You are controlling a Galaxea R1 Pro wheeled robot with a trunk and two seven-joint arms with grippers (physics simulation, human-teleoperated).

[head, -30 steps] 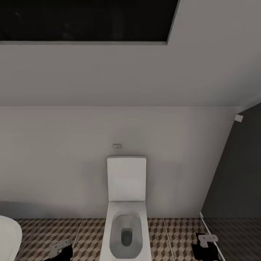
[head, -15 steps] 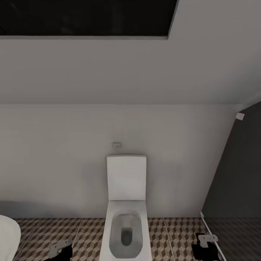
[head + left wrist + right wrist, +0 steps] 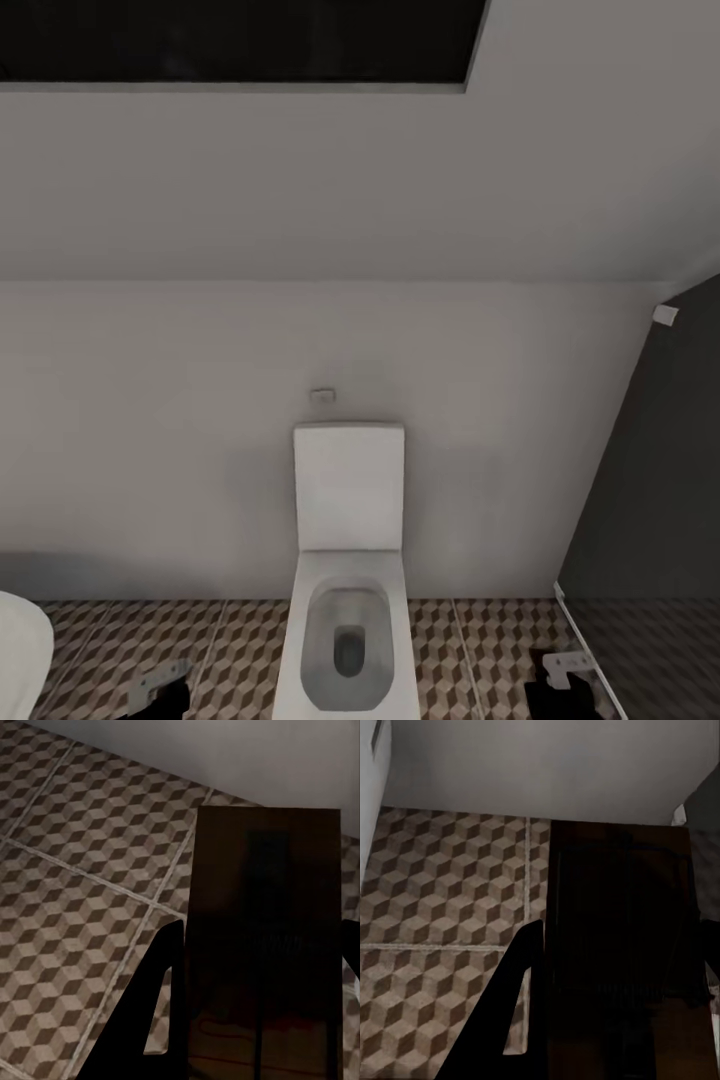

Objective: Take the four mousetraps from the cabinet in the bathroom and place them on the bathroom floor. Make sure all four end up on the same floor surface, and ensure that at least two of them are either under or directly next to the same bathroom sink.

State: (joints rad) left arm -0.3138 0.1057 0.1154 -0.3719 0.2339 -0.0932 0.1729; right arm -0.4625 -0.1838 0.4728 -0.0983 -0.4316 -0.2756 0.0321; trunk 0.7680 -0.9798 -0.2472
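Bathroom floor (image 3: 240, 640) shows slightly more; camera has tilted downward.

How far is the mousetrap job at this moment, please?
Each gripper holds one mousetrap: the left gripper holds a brown board, the right gripper another, both above the bathroom floor. In the head view the robot faces a white toilet. No trap lies on the visible tiles, so placing remains.

A white toilet (image 3: 349, 580) blocks the middle; open bathroom floor (image 3: 235, 640) lies on either side of it.
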